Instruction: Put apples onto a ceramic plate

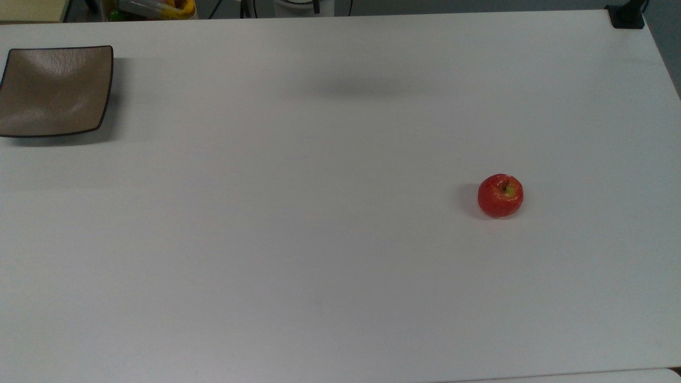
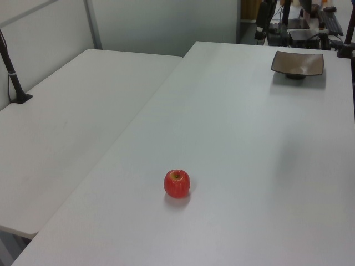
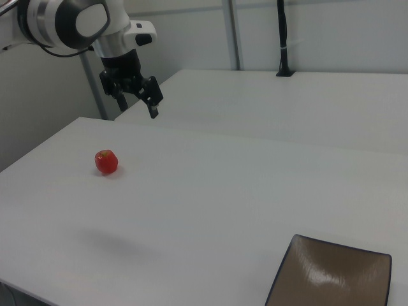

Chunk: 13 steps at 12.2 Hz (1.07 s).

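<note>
A small glossy red apple (image 1: 500, 196) (image 2: 177, 183) (image 3: 106, 162) sits alone on the white table, stem up, with a yellow-green patch around the stem. The square taupe-brown ceramic plate (image 1: 53, 90) (image 2: 298, 63) (image 3: 331, 277) rests far from it, at the top view's upper left corner of the table, and holds nothing. In the right view my gripper (image 3: 137, 102) hangs in the air above and behind the apple, well clear of it, open and holding nothing.
The white table (image 1: 319, 266) is wide and bare between apple and plate. A second white table (image 2: 72, 111) adjoins it beyond the apple. A black clamped post (image 1: 626, 16) (image 2: 14, 72) (image 3: 282, 38) stands at a corner. Cluttered gear (image 2: 299, 22) lies behind the plate.
</note>
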{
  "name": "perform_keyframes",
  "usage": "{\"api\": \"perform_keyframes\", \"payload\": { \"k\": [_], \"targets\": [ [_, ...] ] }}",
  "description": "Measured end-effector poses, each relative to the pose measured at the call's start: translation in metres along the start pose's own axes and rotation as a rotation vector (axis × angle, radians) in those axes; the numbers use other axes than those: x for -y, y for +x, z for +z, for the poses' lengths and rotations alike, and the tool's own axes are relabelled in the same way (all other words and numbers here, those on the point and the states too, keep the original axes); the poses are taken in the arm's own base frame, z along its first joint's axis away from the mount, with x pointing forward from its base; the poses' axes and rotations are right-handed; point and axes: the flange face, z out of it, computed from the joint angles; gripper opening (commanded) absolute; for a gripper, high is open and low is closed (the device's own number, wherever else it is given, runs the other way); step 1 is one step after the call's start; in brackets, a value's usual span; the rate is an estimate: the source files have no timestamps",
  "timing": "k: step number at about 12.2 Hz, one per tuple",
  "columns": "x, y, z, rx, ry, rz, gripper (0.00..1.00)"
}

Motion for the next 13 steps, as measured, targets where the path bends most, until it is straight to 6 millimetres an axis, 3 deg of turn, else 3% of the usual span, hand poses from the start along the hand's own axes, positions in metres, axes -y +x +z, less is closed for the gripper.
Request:
{"api": "perform_keyframes", "payload": {
  "k": [9,11,13],
  "targets": [
    [0.000,-0.001,0.002,0.011,0.000,0.013,1.00],
    [0.006,-0.001,0.008,0.030,0.001,0.002,1.00],
    [0.024,0.003,0.013,0.037,0.005,-0.030,1.00]
  ]
}}
